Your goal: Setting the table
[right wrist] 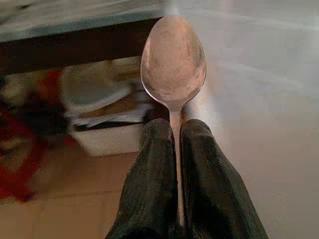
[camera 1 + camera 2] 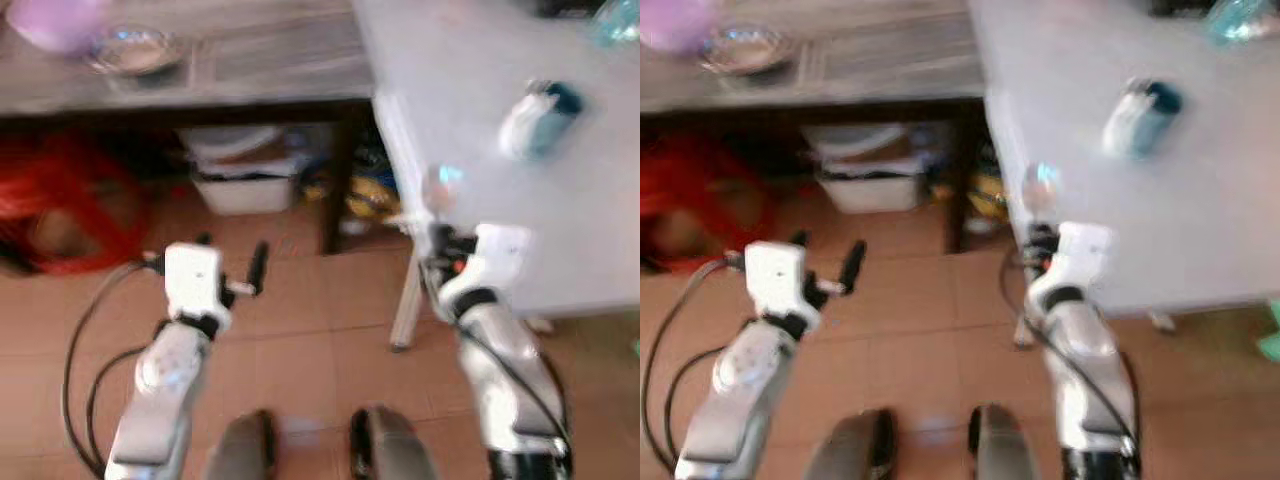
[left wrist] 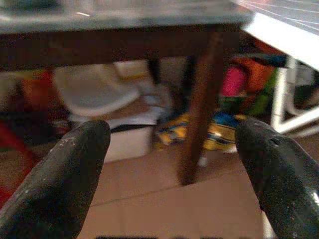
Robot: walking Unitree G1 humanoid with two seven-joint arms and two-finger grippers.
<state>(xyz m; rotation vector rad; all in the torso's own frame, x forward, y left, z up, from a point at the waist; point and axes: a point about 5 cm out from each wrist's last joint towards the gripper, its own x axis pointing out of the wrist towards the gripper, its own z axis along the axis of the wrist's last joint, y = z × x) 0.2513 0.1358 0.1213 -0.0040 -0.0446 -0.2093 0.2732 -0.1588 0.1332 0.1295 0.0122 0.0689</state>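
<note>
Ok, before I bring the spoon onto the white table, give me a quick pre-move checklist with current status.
1. Spoon held: ok, the right gripper is shut on its handle, bowl pointing forward.
2. Spoon straight in the grip: ok, it lines up with the fingers in the right wrist view.
3. Right gripper near the white table: ok, it sits at the table's near edge.
4. Free landing spot: ok, bare surface lies between the edge and the blue and white object.
5. Left gripper free: ok, open, holding nothing, above the floor.
6. Steady view: not ok, the head views are blurred.
</note>
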